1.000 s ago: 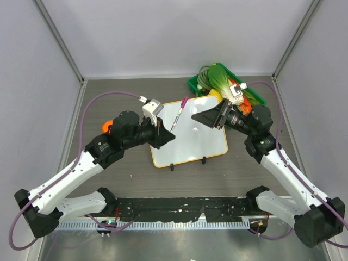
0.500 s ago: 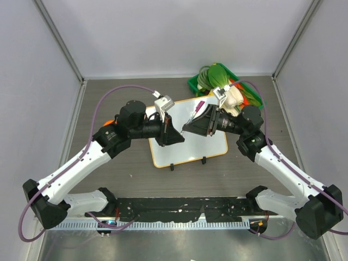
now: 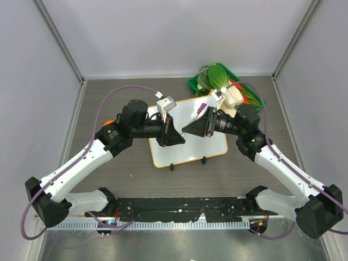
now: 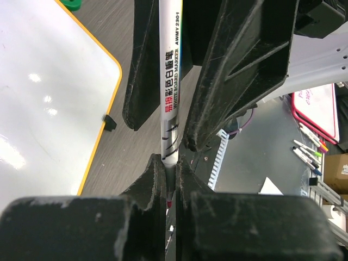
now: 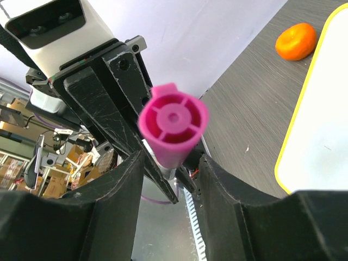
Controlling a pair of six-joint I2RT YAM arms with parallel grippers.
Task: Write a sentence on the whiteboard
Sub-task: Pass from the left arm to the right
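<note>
Pinching marker point(image 4: 171, 109), left claw point(image 4: 170, 166) hovers over whiteboard point(image 3: 212, 144); right claw point(image 5: 171, 157) flanks cap point(image 5: 173, 122), grip unclear.

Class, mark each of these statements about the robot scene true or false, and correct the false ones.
1. The left gripper is shut on the marker. True.
2. A sentence is already written on the whiteboard. False: the parts of the board in view are blank.
3. The marker's pink cap lies between the fingers of the right gripper. True.
4. The orange lies on the whiteboard. False: it sits on the table, beside the board.
</note>
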